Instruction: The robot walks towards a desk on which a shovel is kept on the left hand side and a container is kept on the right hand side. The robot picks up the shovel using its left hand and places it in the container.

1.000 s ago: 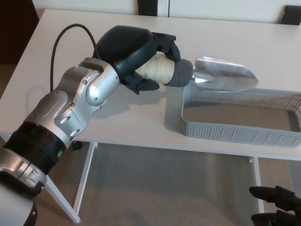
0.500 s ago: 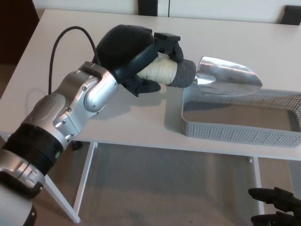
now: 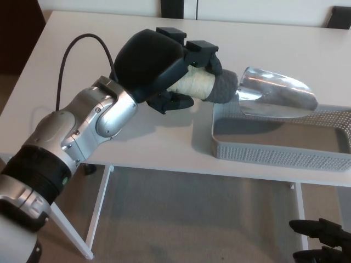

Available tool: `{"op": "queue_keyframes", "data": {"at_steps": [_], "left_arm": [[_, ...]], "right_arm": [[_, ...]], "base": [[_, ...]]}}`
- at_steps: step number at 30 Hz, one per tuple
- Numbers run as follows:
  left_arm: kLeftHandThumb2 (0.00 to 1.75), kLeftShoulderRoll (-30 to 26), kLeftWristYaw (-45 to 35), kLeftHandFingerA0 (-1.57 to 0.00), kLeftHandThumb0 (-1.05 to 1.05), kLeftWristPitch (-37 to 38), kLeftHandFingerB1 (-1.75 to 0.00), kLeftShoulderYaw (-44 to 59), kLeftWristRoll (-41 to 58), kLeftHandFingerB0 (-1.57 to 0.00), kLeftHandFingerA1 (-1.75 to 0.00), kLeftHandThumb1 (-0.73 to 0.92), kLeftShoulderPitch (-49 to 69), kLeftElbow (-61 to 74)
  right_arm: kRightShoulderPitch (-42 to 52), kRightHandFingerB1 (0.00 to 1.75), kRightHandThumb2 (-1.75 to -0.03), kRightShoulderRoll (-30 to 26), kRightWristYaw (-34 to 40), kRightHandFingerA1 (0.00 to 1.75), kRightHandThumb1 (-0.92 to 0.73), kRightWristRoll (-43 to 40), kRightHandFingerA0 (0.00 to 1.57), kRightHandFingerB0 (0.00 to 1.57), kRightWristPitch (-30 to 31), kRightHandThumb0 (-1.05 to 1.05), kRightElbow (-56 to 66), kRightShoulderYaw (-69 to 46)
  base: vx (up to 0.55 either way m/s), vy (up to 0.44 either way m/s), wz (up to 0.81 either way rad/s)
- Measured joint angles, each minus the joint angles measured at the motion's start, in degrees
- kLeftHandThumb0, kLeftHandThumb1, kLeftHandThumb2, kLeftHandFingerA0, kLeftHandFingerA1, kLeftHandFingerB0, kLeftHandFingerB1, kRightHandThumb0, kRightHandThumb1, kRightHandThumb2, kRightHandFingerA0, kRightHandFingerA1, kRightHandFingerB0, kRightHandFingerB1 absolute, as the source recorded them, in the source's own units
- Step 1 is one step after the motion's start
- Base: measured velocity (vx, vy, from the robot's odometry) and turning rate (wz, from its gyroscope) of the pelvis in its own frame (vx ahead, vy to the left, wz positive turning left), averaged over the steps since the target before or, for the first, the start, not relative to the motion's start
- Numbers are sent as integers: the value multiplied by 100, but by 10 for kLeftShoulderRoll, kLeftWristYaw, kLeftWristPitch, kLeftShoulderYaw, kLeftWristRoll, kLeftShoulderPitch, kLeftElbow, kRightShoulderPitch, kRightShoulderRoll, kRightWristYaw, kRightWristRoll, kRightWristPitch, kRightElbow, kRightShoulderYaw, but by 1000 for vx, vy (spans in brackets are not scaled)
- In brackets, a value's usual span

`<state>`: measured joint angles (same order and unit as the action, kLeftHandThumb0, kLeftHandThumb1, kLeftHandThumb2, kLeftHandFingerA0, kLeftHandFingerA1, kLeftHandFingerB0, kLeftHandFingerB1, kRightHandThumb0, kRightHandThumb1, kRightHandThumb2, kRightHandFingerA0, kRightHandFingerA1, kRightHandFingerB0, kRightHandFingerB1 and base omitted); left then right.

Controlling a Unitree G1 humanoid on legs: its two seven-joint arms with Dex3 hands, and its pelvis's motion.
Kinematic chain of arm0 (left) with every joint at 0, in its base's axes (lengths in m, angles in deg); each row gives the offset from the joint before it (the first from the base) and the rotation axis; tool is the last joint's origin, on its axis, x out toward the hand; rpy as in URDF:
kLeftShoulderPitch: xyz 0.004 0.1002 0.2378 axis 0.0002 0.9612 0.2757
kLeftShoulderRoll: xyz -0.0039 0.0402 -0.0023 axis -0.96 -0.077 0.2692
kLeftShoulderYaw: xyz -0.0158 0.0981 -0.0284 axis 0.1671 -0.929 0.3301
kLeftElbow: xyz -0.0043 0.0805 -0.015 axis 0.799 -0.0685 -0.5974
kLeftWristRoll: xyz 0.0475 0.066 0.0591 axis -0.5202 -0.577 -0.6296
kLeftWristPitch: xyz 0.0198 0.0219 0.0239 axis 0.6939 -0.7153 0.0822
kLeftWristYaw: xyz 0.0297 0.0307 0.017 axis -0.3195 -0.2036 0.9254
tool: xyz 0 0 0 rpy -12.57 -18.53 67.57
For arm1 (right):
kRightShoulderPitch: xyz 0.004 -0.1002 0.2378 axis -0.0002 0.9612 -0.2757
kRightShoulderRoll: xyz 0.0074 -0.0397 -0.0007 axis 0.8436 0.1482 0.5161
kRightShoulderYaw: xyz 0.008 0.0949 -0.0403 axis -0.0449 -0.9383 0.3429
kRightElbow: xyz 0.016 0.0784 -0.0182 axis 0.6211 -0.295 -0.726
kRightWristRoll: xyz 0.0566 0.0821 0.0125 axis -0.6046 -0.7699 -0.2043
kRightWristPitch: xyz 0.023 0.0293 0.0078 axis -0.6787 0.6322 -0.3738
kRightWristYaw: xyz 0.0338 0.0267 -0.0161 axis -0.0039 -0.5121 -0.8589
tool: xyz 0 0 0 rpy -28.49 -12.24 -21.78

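Note:
My left hand is shut on the shovel's cream-wrapped handle, holding it above the white desk. The shovel's shiny metal blade points right and hangs over the back left corner of the grey perforated container, which sits at the desk's front right. The blade looks clear of the container's rim. My right hand shows only as dark fingertips at the bottom right, below the desk edge.
A black cable loops up from my left forearm. Dark chair backs stand behind the desk's far edge. The desk's white frame legs and grey carpet lie below the front edge.
My left hand has carried the shovel to the right; its blade now reaches further over the container. The right hand has not moved.

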<state>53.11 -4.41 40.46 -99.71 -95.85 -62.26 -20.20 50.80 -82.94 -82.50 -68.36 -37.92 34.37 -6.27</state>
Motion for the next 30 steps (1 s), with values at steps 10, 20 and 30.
{"op": "queue_keyframes", "data": {"at_steps": [10,20,30], "left_arm": [[64,0,51,-89,-27,48,-71,-16,-41,-79,-173,73,-1,-30],[65,1,79,-87,-29,69,-64,-37,-81,-81,-167,73,-11,-67],[63,14,98,-87,-23,75,-66,-52,-110,-82,-167,70,-31,-94]], "right_arm": [[-9,49,-80,-1,-1,54,-54,0,56,40,-2,-47,0,2],[-13,38,-59,-1,-2,43,-64,0,63,45,-2,-38,3,4],[-22,39,-59,-2,-2,45,-64,1,63,47,-2,-40,5,9]], "base": [[0,0,0],[0,0,0],[0,0,0]]}}
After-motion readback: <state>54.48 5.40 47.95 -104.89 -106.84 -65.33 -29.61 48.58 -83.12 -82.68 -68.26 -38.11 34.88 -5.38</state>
